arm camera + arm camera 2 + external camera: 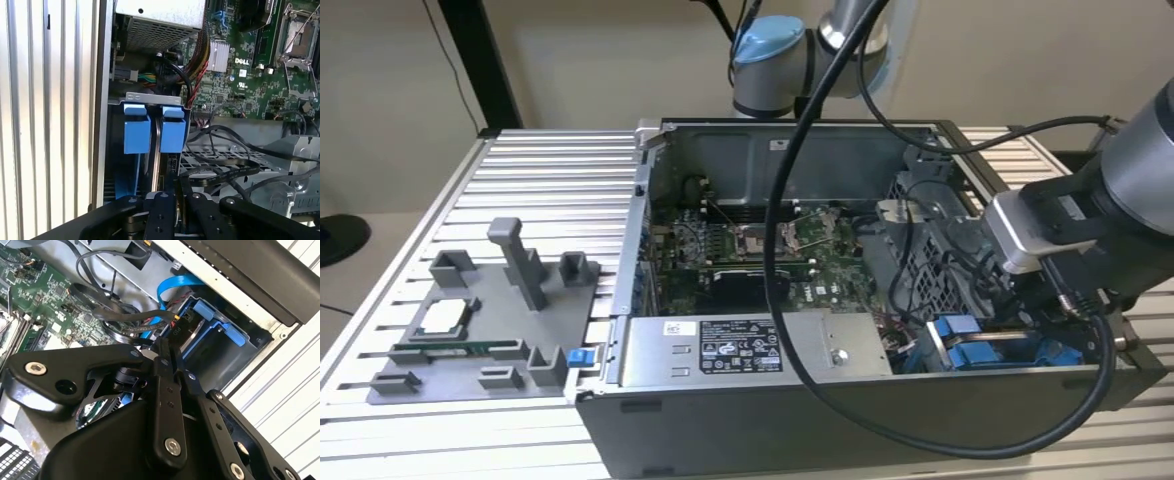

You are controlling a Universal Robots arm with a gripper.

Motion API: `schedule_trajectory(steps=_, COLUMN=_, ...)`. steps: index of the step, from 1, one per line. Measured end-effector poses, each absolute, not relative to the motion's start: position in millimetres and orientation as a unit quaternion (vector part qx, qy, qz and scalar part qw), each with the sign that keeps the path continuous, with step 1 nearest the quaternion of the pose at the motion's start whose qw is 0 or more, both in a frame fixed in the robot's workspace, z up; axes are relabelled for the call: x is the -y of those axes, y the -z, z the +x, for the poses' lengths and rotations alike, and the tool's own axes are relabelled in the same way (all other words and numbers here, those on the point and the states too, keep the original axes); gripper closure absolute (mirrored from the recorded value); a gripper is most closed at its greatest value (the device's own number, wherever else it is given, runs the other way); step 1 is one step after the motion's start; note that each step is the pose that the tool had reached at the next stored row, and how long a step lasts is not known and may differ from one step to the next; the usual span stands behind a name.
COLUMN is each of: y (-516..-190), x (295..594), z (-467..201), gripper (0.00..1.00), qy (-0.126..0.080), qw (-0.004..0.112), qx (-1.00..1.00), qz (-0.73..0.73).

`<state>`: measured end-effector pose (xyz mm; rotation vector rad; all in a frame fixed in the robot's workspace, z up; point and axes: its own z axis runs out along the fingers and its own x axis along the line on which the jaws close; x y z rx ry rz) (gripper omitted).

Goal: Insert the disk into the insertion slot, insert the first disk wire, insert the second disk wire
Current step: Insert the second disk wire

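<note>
The black two-fingered gripper [167,352] is pinched together on a black wire [125,317]; the blue-framed silver-grey disk [156,150] sits inside the grey perforated metal insertion slot [152,97].

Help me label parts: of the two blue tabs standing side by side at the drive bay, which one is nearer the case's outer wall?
In the first wrist view, the wider blue tab, next to the case wall; the other tab sits on the circuit board side.

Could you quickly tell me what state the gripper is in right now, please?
Gripper: shut, fingers pressed together just above the insertion slot with its blue tabs; whether anything is pinched between them cannot be told.
</note>
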<state>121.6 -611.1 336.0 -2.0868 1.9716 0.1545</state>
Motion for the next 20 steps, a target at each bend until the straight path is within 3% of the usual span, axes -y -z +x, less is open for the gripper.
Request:
schedule_trajectory(steps=7, y=-335.8, x=611.0, z=121.4, gripper=1.0, qy=-0.053, qw=0.141, qx=-0.679, qz=-0.719)
schedule_trajectory(steps=16, y=-329.4, x=611.1, z=121.3, gripper=1.0, qy=-0.053, qw=0.141, qx=-0.679, qz=-0.719)
schedule_trajectory(steps=17, y=-330.3, x=611.1, z=121.3, gripper=0.0, qy=-0.054, qw=0.142, qx=-0.679, qz=-0.719)
schedule_trajectory(steps=20, y=-340.4, x=611.1, z=121.4, gripper=0.0, qy=-0.054, qw=0.14, qx=-0.679, qz=-0.719)
